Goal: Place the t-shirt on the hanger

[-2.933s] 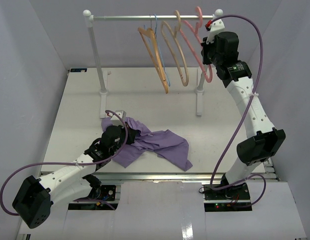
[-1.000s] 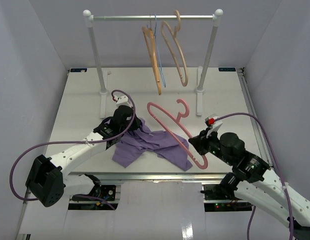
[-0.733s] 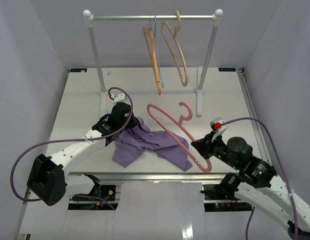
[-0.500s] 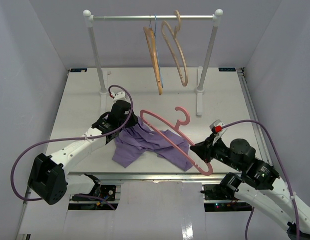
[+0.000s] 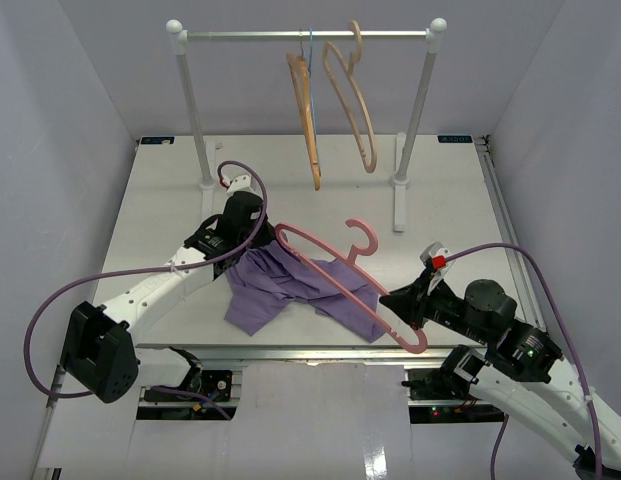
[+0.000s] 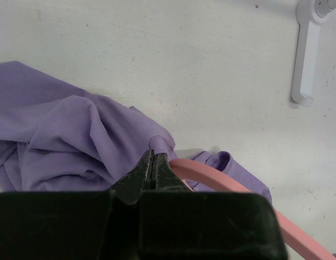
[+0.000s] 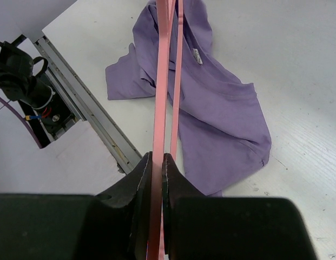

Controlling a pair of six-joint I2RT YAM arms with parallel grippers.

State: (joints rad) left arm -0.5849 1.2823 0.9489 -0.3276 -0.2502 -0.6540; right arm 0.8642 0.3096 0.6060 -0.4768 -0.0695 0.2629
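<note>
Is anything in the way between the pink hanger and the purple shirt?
Nothing visible is. The right gripper holds the hanger right over the t-shirt, whose fabric the left gripper pinches.
</note>
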